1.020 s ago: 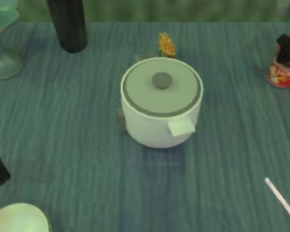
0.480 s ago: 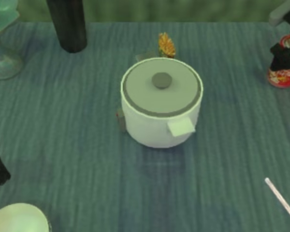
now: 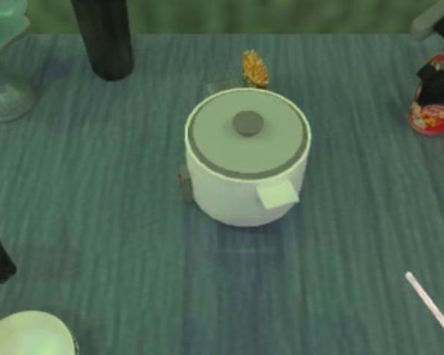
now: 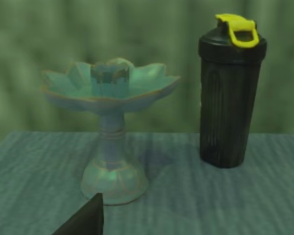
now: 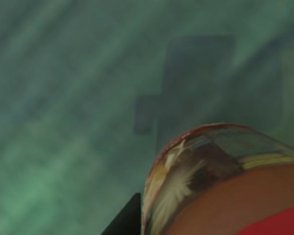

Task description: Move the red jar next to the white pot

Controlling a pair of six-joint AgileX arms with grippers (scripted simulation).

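Blue-green woven cloth (image 3: 118,222) covered the table, against a blurred green backdrop. Item one: the right gripper (image 3: 438,80), at the far right edge of the top view, stood directly over the small cylindrical red jar with red lid and red-and-white printed label (image 3: 431,117), its dark fingers straddling the jar's upper part; whether they had clamped onto it could not be told. The right wrist view showed the jar's glossy side and red lid in the lower right corner, with cloth beyond and one dark finger tip (image 5: 130,220) beside the jar. Item two: the jar rested on the cloth at the right side, well apart from the large round white pot with grey-rimmed flat lid and grey knob (image 3: 244,159), which sat at the table's centre. Item three: a small orange-yellow flower-like object (image 3: 254,69) lay just behind the pot. Item four: a tall black cylindrical shaker bottle with a yellow cap loop (image 4: 230,93) and a pale turquoise lotus-shaped pedestal dish (image 4: 110,132) stood at the far left. Item five: a pale green bowl (image 3: 26,334) at the near left corner, and a thin white stick (image 3: 431,306) at the near right. Item six: the left arm sat parked at the left edge, finger state unreadable. Progress, judged: early; reach made, grasp unconfirmed, while lift, carry toward the pot and set-down remained.
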